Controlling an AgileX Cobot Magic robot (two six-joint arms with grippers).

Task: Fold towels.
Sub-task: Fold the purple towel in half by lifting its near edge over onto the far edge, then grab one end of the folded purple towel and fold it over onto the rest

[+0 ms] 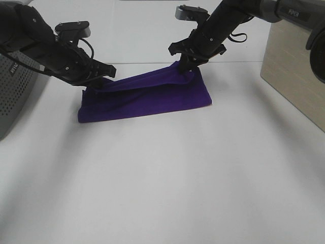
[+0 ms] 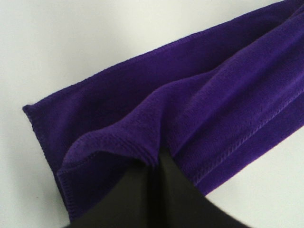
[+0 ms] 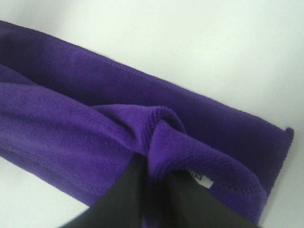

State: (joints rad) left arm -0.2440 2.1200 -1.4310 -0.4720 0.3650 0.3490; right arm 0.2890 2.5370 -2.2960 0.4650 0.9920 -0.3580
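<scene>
My left gripper (image 1: 103,80) and right gripper (image 1: 186,67) are both pinching one purple towel (image 1: 147,100) near the white worktop's (image 1: 167,183) far edge.

At the left edge of the high view you see a dark grey box (image 1: 14,99) with a perforated, mesh-like side. It is cut off by the frame and stands on the white table (image 1: 167,188). A small white marking on it is too small for you to read. At the far right you find a beige box (image 1: 290,61) with a fine grainy face, also cut off, on the same table. The two stand well apart. Behind the table you see a pale wall (image 1: 134,28).
</scene>
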